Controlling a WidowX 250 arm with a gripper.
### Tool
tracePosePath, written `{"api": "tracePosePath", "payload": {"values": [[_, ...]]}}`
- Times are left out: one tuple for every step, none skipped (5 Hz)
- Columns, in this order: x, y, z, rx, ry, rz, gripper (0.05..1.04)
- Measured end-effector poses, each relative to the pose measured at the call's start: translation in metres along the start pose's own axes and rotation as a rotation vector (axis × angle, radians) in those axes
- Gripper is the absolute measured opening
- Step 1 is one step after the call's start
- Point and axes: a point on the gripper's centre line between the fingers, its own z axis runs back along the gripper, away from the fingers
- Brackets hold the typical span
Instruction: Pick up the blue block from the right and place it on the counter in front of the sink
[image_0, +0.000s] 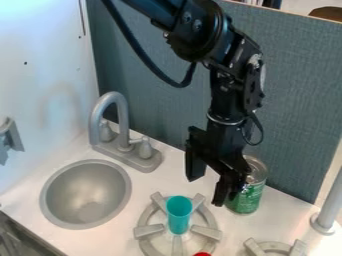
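Note:
The black gripper (208, 186) hangs down over the counter, right of centre, its two fingers apart with nothing seen between them. Right beside and behind its right finger stands a green can (247, 197) with a silver top, partly covered by that finger; whether they touch I cannot tell. A teal cup (179, 214) is upright on the grey stove burner (148, 230), lower and to the left of the gripper. At the bottom edge a small part of a red object (202, 254) shows by the burner.
On the left is a round grey sink (87, 195) with a tall faucet (120, 120) behind it. A second burner (274, 246) lies at the lower right, near a grey post (328, 210). A blue-grey panel (294, 115) rises behind the counter.

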Motion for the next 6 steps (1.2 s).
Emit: {"api": "tracePosePath", "payload": {"values": [[-0.004, 0.000, -0.012, -0.005, 0.039, 0.003, 1.001], [0.017, -0.014, -0.022, 0.018, 0.036, -0.045, 1.001], [0.033, -0.043, -0.025, 0.060, 0.021, -0.168, 1.001], [0.043, -0.062, -0.042, 0.084, 0.011, -0.229, 1.000], [0.049, -0.077, -0.061, 0.095, 0.056, -0.264, 1.001], [0.056, -0.079, -0.072, 0.098, 0.068, -0.291, 1.001]]}}
